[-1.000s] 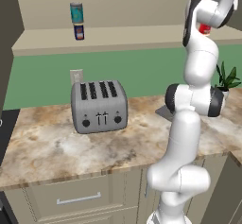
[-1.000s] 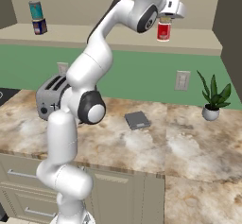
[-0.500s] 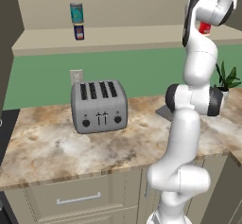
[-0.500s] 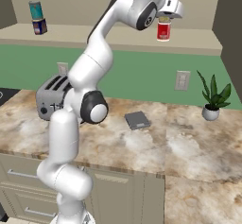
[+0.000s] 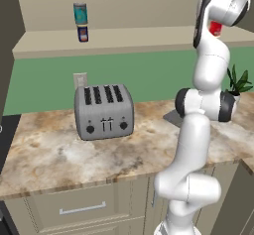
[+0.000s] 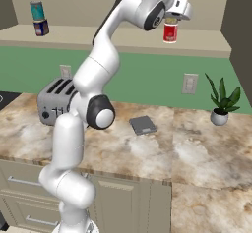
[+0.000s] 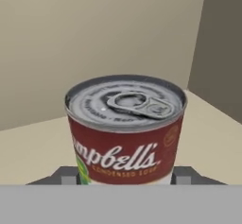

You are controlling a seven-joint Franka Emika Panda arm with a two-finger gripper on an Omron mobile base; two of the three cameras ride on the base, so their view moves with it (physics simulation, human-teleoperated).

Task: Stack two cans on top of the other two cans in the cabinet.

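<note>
1. The worktop [image 6: 197, 143] is nearest. On it stand a grey toaster [image 5: 103, 111], a small dark flat pad [image 6: 143, 125] and a little potted plant [image 6: 220, 101].
2. Above the green wall is the cabinet [image 6: 118, 35], a wide beige shelf with a tan back wall.
3. The hand [image 6: 172, 16] reaches up into the cabinet on its right side.
4. The hand is shut on the red soup can [image 7: 125, 128]. One dark finger [image 7: 64, 175] sits on each side of it.
5. The red soup can stands straight up, long way up and down. Its silver pull-tab top faces up.
6. I cannot tell if it sits on another can.
7. Far on the left, the teal can [image 5: 80, 13] stands straight up on the dark blue can [image 5: 83, 33].
</note>
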